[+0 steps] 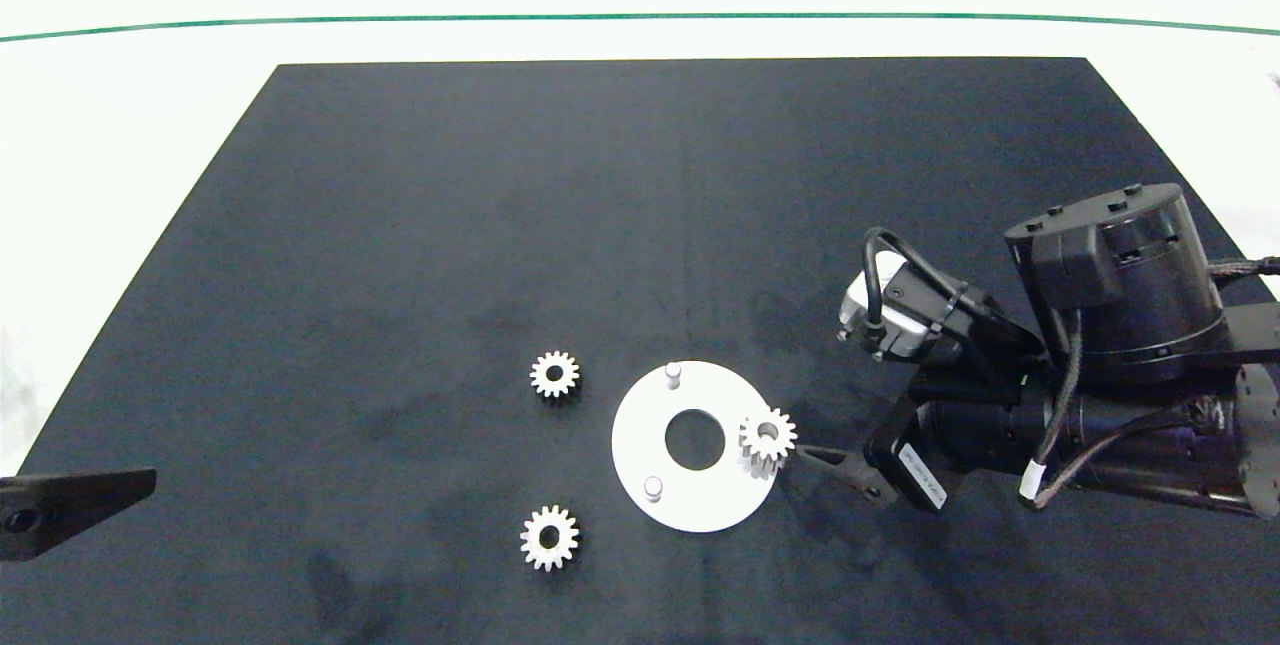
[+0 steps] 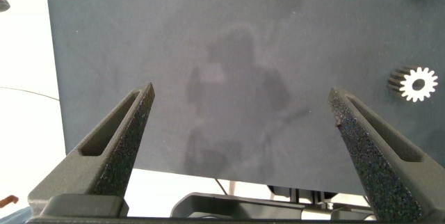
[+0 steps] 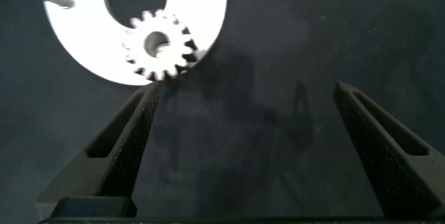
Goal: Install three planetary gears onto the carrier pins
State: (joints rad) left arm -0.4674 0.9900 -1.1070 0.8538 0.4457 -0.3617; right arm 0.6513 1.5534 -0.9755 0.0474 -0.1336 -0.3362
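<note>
The white carrier disc [image 1: 640,445] lies on the black mat, with two bare carrier pins [image 1: 673,372] [image 1: 653,487] standing on it. One planetary gear [image 1: 768,437] [image 3: 160,45] sits at the disc's right rim, and a pin shows in its centre hole. Left of the disc, two more gears [image 1: 554,374] [image 1: 549,536] lie flat on the mat. My right gripper [image 3: 245,92] is open and holds nothing. It sits just right of the disc, with one finger [image 1: 835,465] close to the seated gear. My left gripper [image 2: 240,95] is open and parked at the mat's left edge.
The black mat [image 1: 640,225] covers most of the white table [image 1: 150,105], and a green line [image 1: 640,17] runs along the far side. The bulky right arm [image 1: 1110,375] fills the mat's right side. Part of the left arm [image 1: 70,510] pokes in at the left edge.
</note>
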